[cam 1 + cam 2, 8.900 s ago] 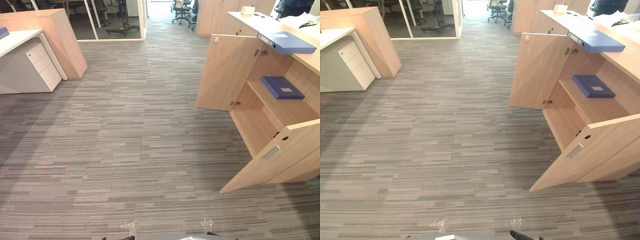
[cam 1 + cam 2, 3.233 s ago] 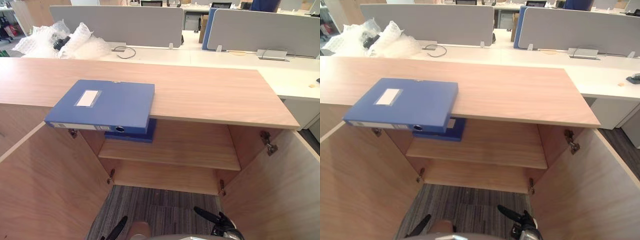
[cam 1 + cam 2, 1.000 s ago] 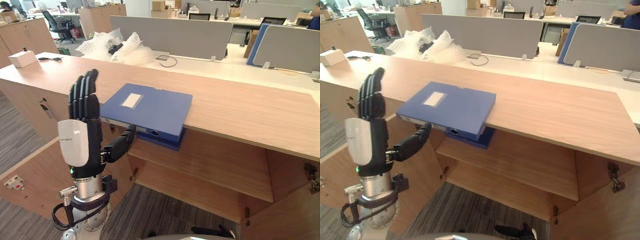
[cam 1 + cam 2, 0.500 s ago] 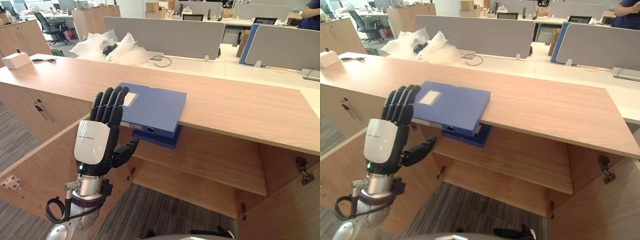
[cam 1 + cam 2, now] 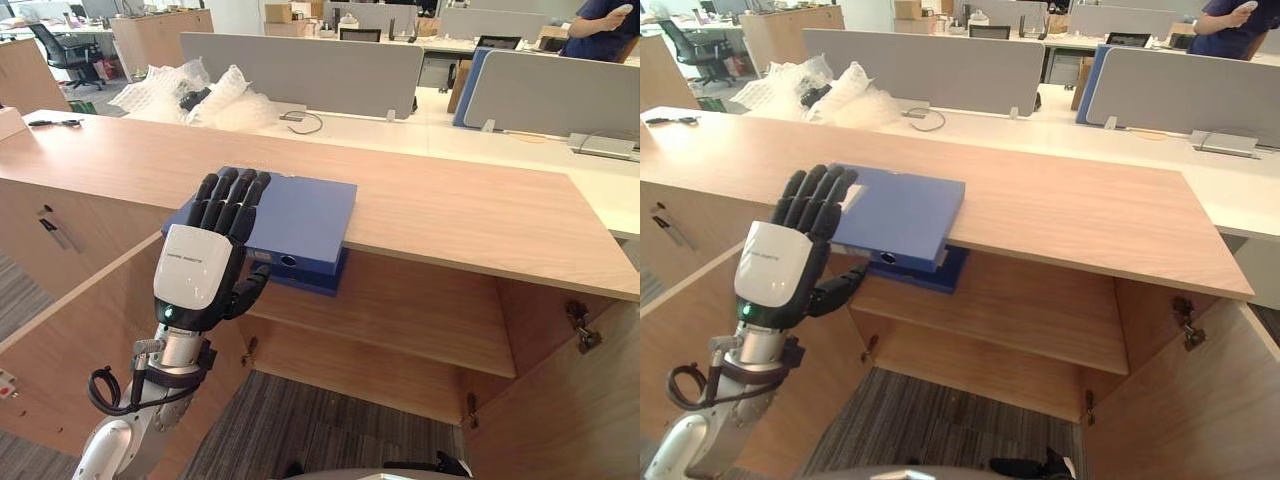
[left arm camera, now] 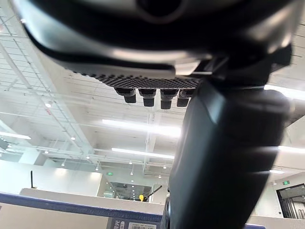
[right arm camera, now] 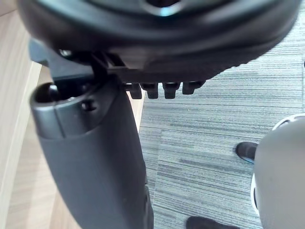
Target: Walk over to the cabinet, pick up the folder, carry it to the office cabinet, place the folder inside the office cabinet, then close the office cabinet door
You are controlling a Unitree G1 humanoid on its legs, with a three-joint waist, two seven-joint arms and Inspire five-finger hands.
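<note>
Blue folder (image 5: 295, 210) lies flat on the wooden cabinet top (image 5: 480, 215), its near edge jutting over the open cabinet, with a second blue folder (image 5: 318, 283) on the shelf just beneath. At its near left corner the left hand (image 5: 200, 275) stands raised, fingers straight and lightly spread, thumb out below the overhanging edge; whether it touches, I can't tell. Off to the side the right hand (image 7: 162, 38) hangs over the grey carpet (image 7: 214, 124), fingers relaxed and holding nothing.

The left hand (image 5: 198, 278) has black fingers and a white back.
</note>
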